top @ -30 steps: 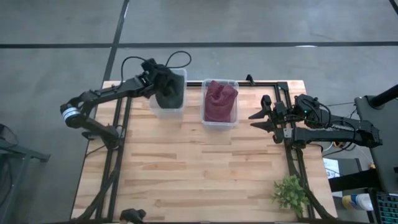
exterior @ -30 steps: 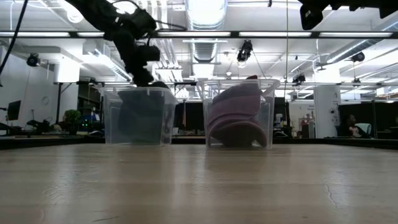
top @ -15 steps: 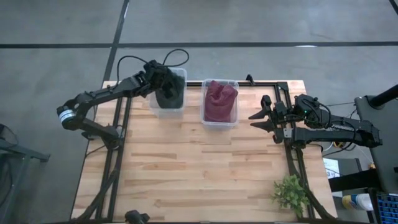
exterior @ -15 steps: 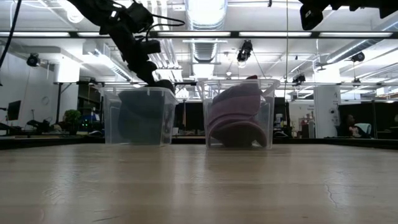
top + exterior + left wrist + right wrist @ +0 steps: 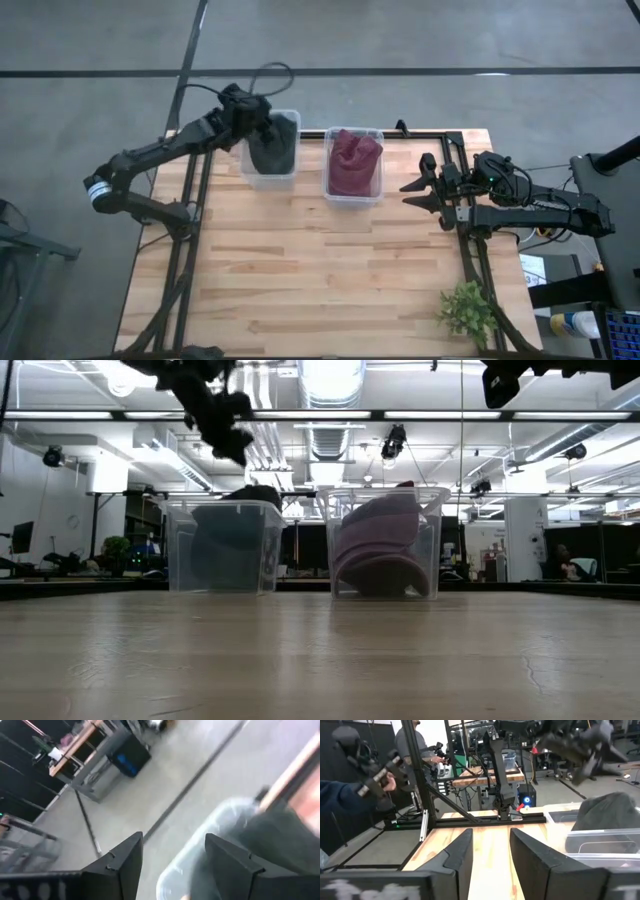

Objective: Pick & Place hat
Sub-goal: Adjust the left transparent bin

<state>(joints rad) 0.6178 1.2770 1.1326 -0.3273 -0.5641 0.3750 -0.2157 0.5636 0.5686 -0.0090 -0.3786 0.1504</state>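
High view is showing you the left pincer hanging wide and empty above the dark hat, which is sitting in its clear box, so that job looks done, while your right pincer is waiting partly open by the tabletop edge.

A grey concrete floor crossed by dark seams surrounds the pale wooden desk. In the low view, bright ceiling lights and ducting hang over an open workshop, where a white column stands at right.

Dark grey hat (maroon hat alongside)
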